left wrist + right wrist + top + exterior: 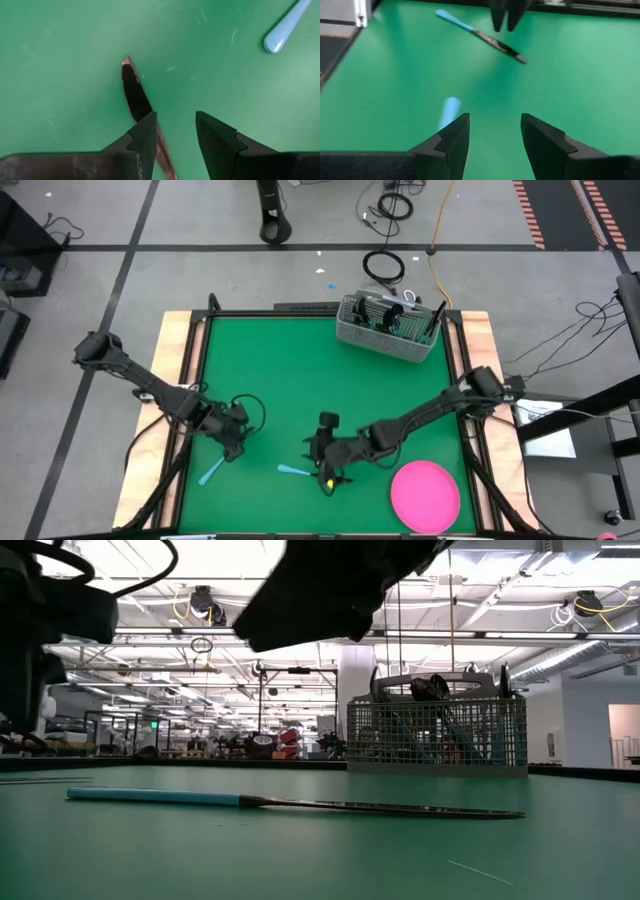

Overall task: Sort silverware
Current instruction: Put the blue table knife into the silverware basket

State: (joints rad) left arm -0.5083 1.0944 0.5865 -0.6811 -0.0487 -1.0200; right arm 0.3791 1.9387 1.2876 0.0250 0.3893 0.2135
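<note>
Two pieces of silverware lie loose on the green tabletop (300,380), both near its front edge: a blue-handled knife (213,471) at the front left, and a second blue-handled piece (293,471) toward the middle. More silverware stands upright in the grey mesh caddy (392,328) at the far right corner, handles and dark heads poking above the rim. From table height the knife stretches flat across the foreground, blue handle to one side, dark blade to the other.

The left hand (236,442) hangs low over the front left of the tabletop, just above the knife. Its wrist view shows both fingers (142,137) spread apart with bare green between them; the knife's dark blade runs beside one finger, ungripped.

The right hand (327,470) hovers just beside the second piece, near the middle front. Its fingers (452,137) are also parted and empty, with a blue handle tip on the tabletop just ahead of one of them. A pink round plate (425,495) sits at the front right corner, well apart from the caddy.
</note>
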